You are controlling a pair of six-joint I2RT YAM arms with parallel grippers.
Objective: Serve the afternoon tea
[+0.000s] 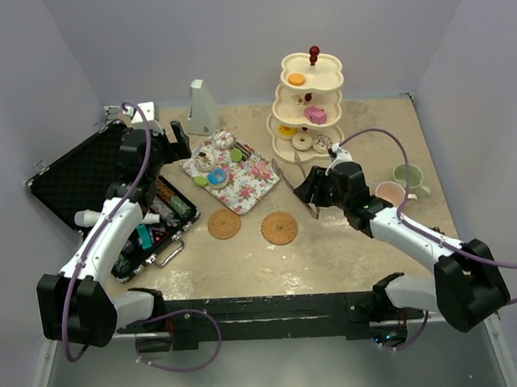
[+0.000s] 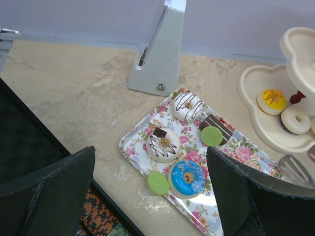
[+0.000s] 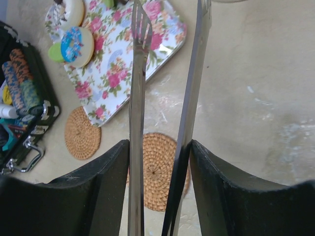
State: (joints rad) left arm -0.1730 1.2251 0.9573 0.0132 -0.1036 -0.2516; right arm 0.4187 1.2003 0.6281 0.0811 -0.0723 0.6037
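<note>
**R gripper point(image 3: 160, 142) clamped on thin metal tongs point(image 3: 138, 98); L gripper point(image 2: 150, 155) spread wide**

R gripper's black fingers point(image 3: 231, 196) pressed on the outer faces of both tong blades, pinching them. Blades stood a little apart, tips twd the rectangular floral-print tray point(image 1: 253, 176). From above, tongs hung over the beige table point(image 1: 331, 250) btwn tray and the cream three-tier stand w/ red knob point(image 1: 326, 73).

L gripper hovered above tray's left edge, jaws at full spread, nothing btwn them.

On tray: white choc-striped toy donut point(image 2: 187, 106), white donut w/ choc chunk point(image 2: 163, 144), blue-iced donut point(image 2: 187, 177), brown cake slab point(image 2: 220, 129), green disc point(image 2: 211, 136) touching the slab, second green disc point(image 2: 158, 182) touching the blue-iced donut.

On stand: bottom tier held yellow-topped treat point(image 2: 271, 100) and white ring donut point(image 2: 296, 119), side by side; mid tier a pink cake point(image 1: 315, 115); top tier an orange piece point(image 1: 297, 79).

One round woven coaster point(image 1: 224, 223) and the other coaster point(image 1: 280, 228) lay side by side on table, just nearer the arms than tray. Pink mug point(image 1: 388, 192) and pale green mug point(image 1: 408, 177) stood upright, just beside each other, at R of R gripper, well apart from coasters.

Open black case point(image 1: 75, 177) w/ tools sat at L, under L arm. Grey pyramid-shaped object point(image 1: 203, 108) stood behind tray, near back wall.
</note>
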